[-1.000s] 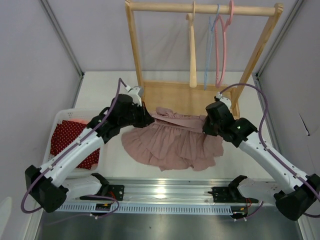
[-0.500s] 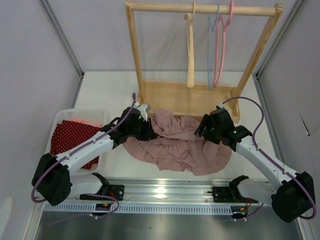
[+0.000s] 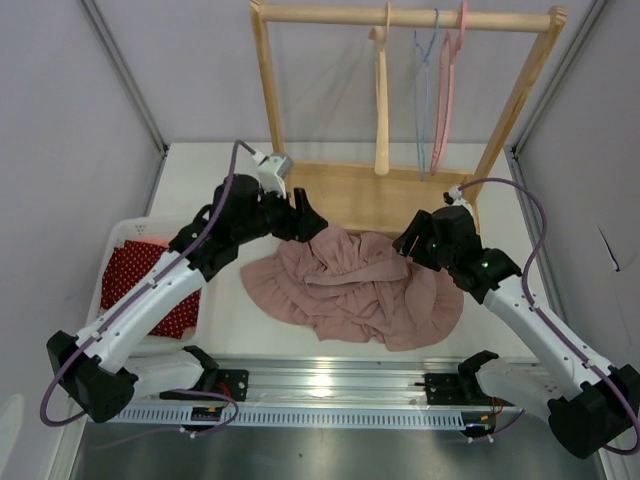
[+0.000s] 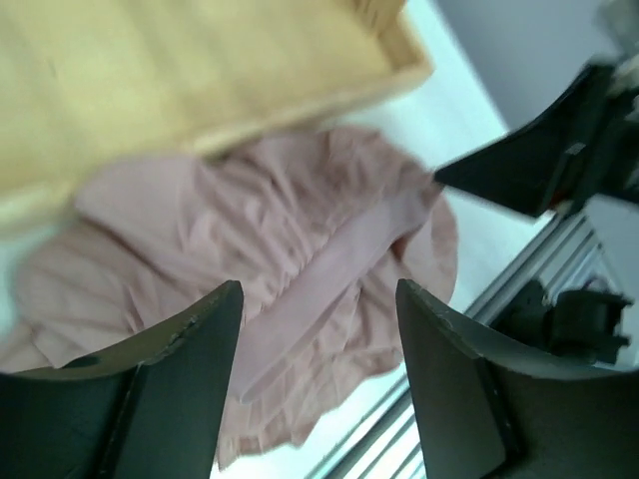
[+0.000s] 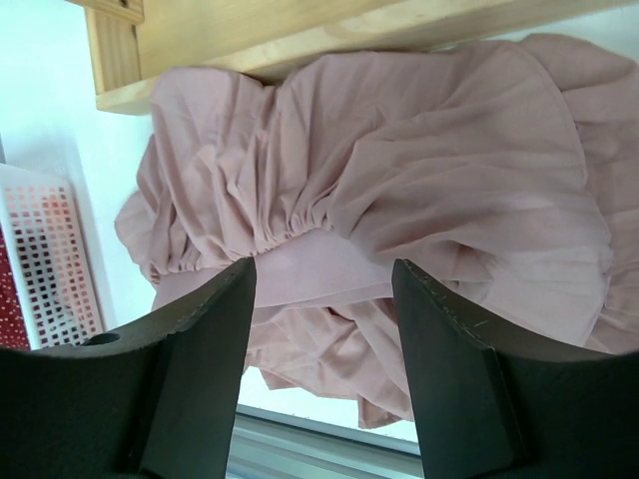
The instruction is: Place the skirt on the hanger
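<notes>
The pink skirt (image 3: 350,290) lies crumpled in a heap on the white table, just in front of the wooden rack's base. Three hangers dangle from the rack's top rail: a wooden hanger (image 3: 381,100), a blue one (image 3: 424,100) and a pink one (image 3: 446,90). My left gripper (image 3: 305,222) hovers over the skirt's back left edge, open and holding nothing. My right gripper (image 3: 408,245) hovers open over the back right edge. From the left wrist the skirt (image 4: 300,230) shows below the parted left gripper (image 4: 318,329). In the right wrist view, the skirt (image 5: 399,170) and its waistband lie under the open right gripper (image 5: 321,319).
The wooden rack's base board (image 3: 370,190) and uprights stand right behind the skirt. A white basket (image 3: 125,232) holding a red dotted cloth (image 3: 140,280) sits at the left. The metal rail (image 3: 330,380) runs along the near edge. Grey walls close in on both sides.
Both grippers have opened and let go of the skirt, and the left one has risen. The skirt, held spread a second ago, has dropped into a bunched heap.
</notes>
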